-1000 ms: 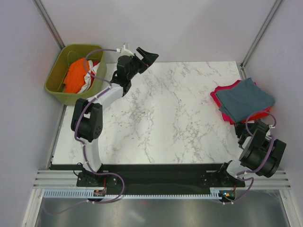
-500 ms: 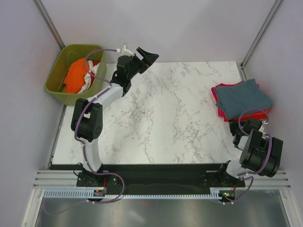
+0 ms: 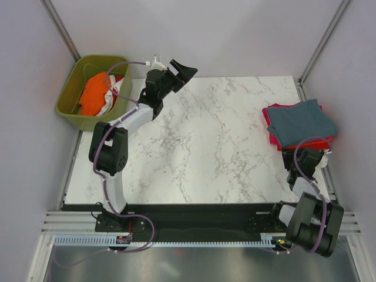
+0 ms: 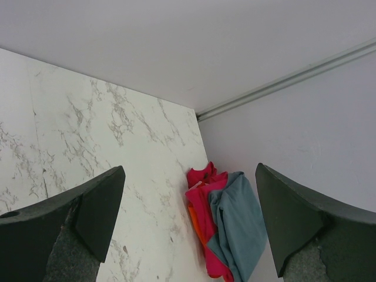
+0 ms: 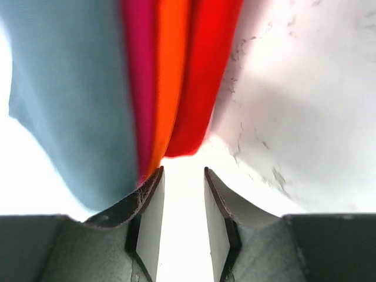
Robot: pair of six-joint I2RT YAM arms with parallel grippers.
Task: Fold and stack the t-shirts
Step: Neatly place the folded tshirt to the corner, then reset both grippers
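1. In the upper left of the top view, the olive-green bin (image 3: 66, 104) holds an orange t-shirt (image 3: 93, 93) and a white and red t-shirt (image 3: 113, 97). Both are crumpled and not yet folded, so I judge the task only partly done.
2. Just right of the bin, the left tool (image 3: 183, 69) hangs above the far left part of the table (image 3: 217, 135). Its jaws are spread as wide as they go, and it holds and touches nothing.
3. At the right edge of the frame sits the folded stack. The slate blue-grey t-shirt (image 3: 302, 120) is on top, the magenta-pink t-shirt (image 3: 271, 126) shows beneath it on the left, and a strip of the orange-red t-shirt (image 3: 326, 141) shows along the lower side.
4. The step in hand looks like tidying the lower edge of that stack. To do it well:
   - At the end, the tool should part from the cloth cleanly and draw straight back, with no fold caught between the jaws.
   - The top layer should not be dragged, so the edges stay square.
5. The right tool (image 5: 183, 171) sits just below the stack in the top view.
   - Its wrist view shows the jaws parted by a narrow gap with nothing between them.
   - The layered hems lie just ahead of it.
   - One fingertip (image 5: 154, 176) sits at the pink and orange edge. I cannot tell whether it touches.
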